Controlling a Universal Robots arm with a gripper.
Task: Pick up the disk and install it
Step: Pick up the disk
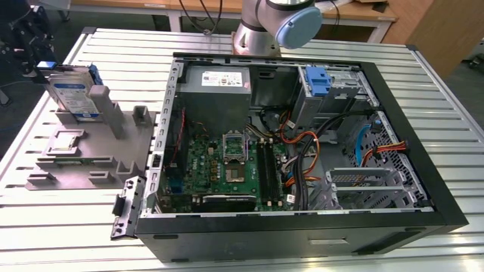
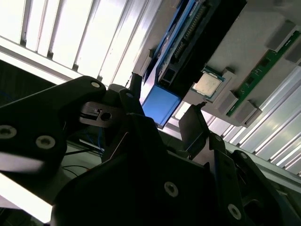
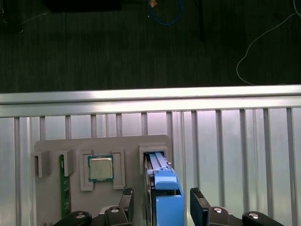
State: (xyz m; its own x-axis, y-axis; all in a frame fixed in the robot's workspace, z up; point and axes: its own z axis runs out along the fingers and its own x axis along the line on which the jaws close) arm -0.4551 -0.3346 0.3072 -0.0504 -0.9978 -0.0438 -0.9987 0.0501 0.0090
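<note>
The disk (image 1: 74, 97) stands up on its edge in a slot of the grey holder block (image 1: 83, 153), at the upper left of the exterior view. From there I can see its white-and-blue label and its blue carrier.

In the first wrist view the gripper (image 3: 162, 190) is partly open. One dark finger (image 3: 128, 200) is on each side of the disk (image 3: 167, 207), with a little gap on both sides. The second wrist view shows the gripper (image 2: 162, 106) the same way, but its big black body hides much of the table edge.

A square processor chip (image 3: 100, 168) and a green memory stick (image 3: 65, 188) lie in pockets of the holder block (image 3: 94, 146), just beside the disk. Both wrist views show the disk thin, from its edge.

The big open computer case (image 1: 302, 221) lies flat in the middle of the exterior view, beside the block. Inside it are a green motherboard (image 1: 219, 164), a grey power supply (image 1: 219, 85), many cables (image 1: 302, 153) and a blue bracket (image 1: 321, 84) on the metal drive bay at the upper right. Everything sits on a ribbed metal table (image 1: 76, 226). The robot arm (image 1: 280, 22) stands at the top, behind the case.
</note>
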